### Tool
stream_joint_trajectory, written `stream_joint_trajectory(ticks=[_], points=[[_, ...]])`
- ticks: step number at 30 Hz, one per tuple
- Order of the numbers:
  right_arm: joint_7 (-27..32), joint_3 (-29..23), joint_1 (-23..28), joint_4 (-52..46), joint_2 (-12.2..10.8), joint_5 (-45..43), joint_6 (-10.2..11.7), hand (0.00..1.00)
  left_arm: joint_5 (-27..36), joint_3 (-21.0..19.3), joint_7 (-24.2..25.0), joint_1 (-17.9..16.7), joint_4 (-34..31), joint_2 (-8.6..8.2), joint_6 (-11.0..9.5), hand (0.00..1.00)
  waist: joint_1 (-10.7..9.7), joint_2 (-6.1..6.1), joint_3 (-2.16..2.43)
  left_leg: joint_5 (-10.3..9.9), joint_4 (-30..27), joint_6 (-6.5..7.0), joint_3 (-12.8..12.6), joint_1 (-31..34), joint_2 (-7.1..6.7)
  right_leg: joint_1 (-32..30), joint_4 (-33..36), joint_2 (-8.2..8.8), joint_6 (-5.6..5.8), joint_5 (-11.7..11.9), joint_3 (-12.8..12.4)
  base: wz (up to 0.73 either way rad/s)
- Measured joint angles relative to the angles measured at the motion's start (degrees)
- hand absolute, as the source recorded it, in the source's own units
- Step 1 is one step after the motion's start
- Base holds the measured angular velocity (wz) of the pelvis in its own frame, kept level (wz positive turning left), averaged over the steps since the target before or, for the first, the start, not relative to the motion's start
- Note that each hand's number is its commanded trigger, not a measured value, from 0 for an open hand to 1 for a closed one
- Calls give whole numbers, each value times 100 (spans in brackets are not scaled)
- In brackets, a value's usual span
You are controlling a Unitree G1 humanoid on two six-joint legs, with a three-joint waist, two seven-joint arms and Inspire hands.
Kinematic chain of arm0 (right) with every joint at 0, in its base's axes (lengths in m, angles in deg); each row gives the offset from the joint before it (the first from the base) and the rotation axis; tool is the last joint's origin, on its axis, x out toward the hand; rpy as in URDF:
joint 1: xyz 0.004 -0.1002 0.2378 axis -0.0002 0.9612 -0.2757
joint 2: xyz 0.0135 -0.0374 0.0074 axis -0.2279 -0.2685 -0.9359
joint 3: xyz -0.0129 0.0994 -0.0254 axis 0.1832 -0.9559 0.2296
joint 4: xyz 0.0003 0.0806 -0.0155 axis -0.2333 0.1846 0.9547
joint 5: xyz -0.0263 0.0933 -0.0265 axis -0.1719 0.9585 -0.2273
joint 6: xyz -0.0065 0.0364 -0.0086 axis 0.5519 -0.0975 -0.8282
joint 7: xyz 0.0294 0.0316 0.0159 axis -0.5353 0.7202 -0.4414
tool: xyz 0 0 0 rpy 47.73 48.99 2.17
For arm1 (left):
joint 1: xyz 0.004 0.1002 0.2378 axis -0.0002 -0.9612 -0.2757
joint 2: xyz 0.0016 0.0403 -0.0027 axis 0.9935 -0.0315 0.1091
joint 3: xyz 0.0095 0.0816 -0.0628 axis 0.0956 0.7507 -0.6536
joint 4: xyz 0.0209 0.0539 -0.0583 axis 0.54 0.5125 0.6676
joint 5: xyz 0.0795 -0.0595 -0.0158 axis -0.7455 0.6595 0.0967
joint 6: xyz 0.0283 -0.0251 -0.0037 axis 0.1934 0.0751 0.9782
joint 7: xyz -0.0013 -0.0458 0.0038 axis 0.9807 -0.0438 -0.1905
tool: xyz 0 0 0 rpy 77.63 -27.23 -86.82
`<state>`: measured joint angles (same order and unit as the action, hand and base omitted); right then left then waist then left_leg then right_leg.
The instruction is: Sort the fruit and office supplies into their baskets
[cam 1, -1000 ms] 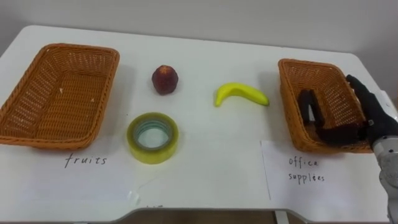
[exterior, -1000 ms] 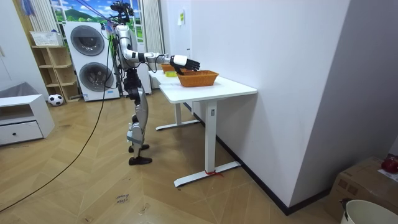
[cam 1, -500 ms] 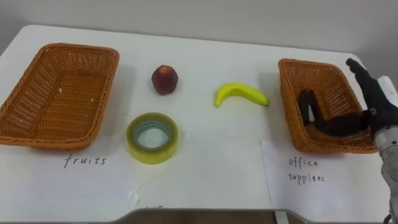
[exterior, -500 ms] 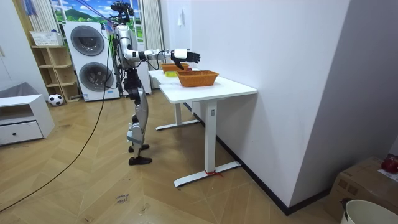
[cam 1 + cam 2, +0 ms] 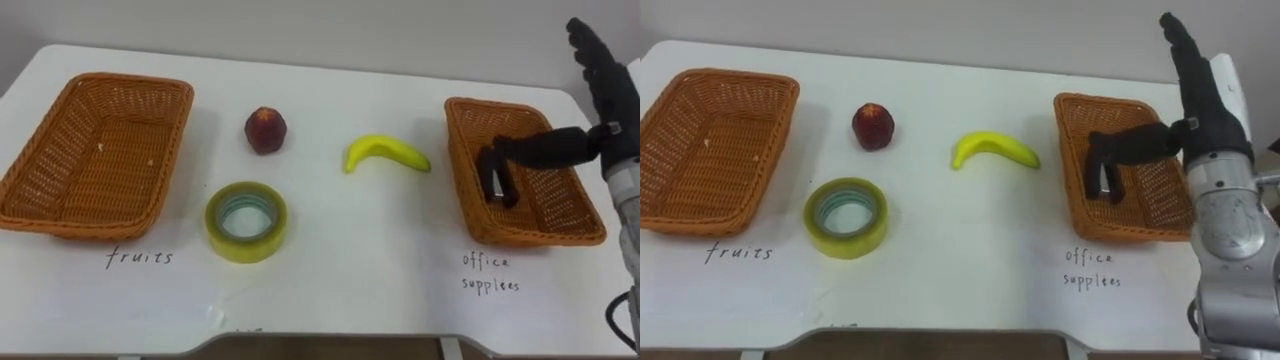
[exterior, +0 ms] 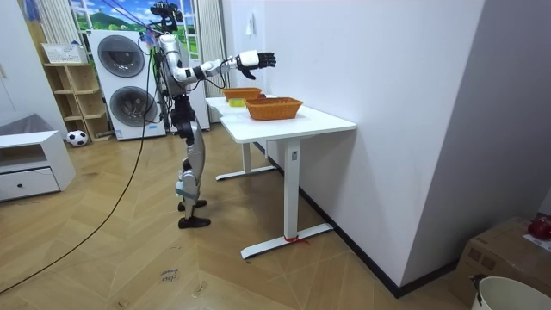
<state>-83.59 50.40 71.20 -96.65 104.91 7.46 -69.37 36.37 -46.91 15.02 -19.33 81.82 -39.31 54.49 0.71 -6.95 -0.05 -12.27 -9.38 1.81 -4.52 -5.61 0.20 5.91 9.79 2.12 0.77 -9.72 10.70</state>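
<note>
One yellow banana (image 5: 386, 152) (curved, unpeeled) and one dark red fruit (image 5: 265, 129) lie mid-table, one yellow tape roll (image 5: 246, 220) nearer the robot. Left basket (image 5: 100, 150) and right basket (image 5: 565, 195) flank them, one dark item (image 5: 497, 186) in the right. The right hand (image 5: 608, 85) hovers above it, fingers straight, thumb out, holding nothing.

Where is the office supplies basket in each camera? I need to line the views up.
Left eye view: the office supplies basket sits at the table's right side, right of the banana.
Right eye view: the basket is right of centre, again right of the banana.
Room view: it is the nearer basket on the white table.
Shared landmark: the open right hand held up above it.
</note>
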Motion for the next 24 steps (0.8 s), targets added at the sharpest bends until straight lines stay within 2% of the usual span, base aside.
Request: stream_joint_trajectory(ticks=[5, 11, 13, 16, 18, 20, 23, 24], points=[[-1, 28, -1, -310, -3, 645, -14, 0, 6, 32, -2, -79, 4, -18, 18, 0, 121, -7, 5, 0, 0, -1, 63, 2, -7, 17, -2, -7, 0, 0, 37, 4], [-3, 338, -47, -427, -28, 1315, -12, 0, 0, 182, -14, -107, -6, -18, 20, 0, 258, 12, -8, 1, -8, -1, 88, 37, -6, 10, -8, -9, 0, 0, 102, 3], [-4, 387, -49, -427, -28, 1394, -12, 0, -23, 184, -12, -121, -9, -18, 22, 0, 284, 11, -8, 1, -14, -1, 127, 64, -6, 0, -15, -8, 0, 0, 125, 9], [-2, 541, -51, -438, -35, 1449, -14, 0, -213, 190, -7, -164, 4, -6, 47, 0, 439, 30, -19, 0, -19, -3, 140, 96, 2, -25, -16, -16, 0, 0, 183, 2], [-4, 700, -51, -527, -105, 1436, -14, 0, -224, 191, -5, -203, 14, -5, 69, 0, 465, 47, -23, 0, -17, -3, 143, 108, 1, -26, -19, -21, 0, 0, 188, 2], [-8, 944, -51, -589, -190, 1434, -14, 0, -224, 197, -5, -246, 14, -4, 164, 0, 540, 81, -11, -1, -13, -4, 143, 111, 2, -28, -21, -28, 0, 0, 189, 0], [1, 1147, -56, -591, -192, 1421, -14, 0, -229, 251, -5, -251, 16, -5, 220, 0, 616, 101, 4, 0, -9, -5, 152, 114, 0, -25, -20, -21, 0, 0, 190, 3], [2, 1239, -60, -599, -199, 1413, -14, 0, -230, 249, -6, -254, 20, -3, 254, 0, 674, 116, -4, 0, -10, -5, 156, 118, -3, -25, -19, -17, 0, 0, 195, 3]])
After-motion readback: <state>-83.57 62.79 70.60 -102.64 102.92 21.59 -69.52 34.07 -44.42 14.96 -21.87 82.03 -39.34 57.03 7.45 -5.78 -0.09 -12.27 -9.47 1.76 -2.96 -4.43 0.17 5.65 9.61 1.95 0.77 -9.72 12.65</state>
